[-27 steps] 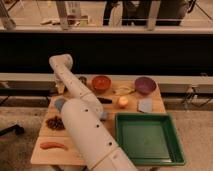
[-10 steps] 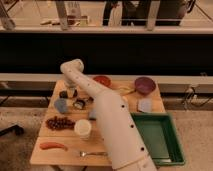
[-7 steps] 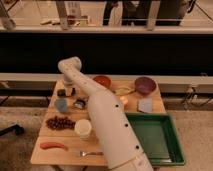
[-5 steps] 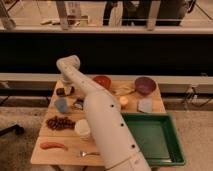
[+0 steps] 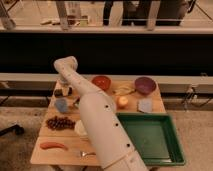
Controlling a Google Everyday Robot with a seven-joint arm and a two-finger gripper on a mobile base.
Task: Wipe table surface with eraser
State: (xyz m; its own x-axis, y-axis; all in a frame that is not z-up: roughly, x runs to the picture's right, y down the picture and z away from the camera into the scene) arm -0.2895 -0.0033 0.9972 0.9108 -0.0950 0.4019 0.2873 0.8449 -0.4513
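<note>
The tan plank table surface (image 5: 62, 136) carries several items. The eraser (image 5: 62, 92), a small dark block with a paler side, lies at the table's far left corner. My white arm rises from the bottom of the view and bends over at the far left. My gripper (image 5: 63, 82) hangs down from that bend, right above the eraser and close to it. I cannot tell whether it touches the eraser. A blue cup (image 5: 61, 105) stands just in front of the eraser.
A green tray (image 5: 150, 137) sits at the front right. A red bowl (image 5: 101, 82), purple bowl (image 5: 145, 85), banana (image 5: 123, 90), orange (image 5: 121, 101) and grey-blue sponge (image 5: 145, 105) lie at the back. Grapes (image 5: 60, 122), white cup (image 5: 79, 127), sausage (image 5: 52, 146) and fork (image 5: 87, 153) lie front left.
My arm has moved only slightly, keeping the gripper over the eraser. The eraser has shifted slightly too; the other items on the table have not moved.
</note>
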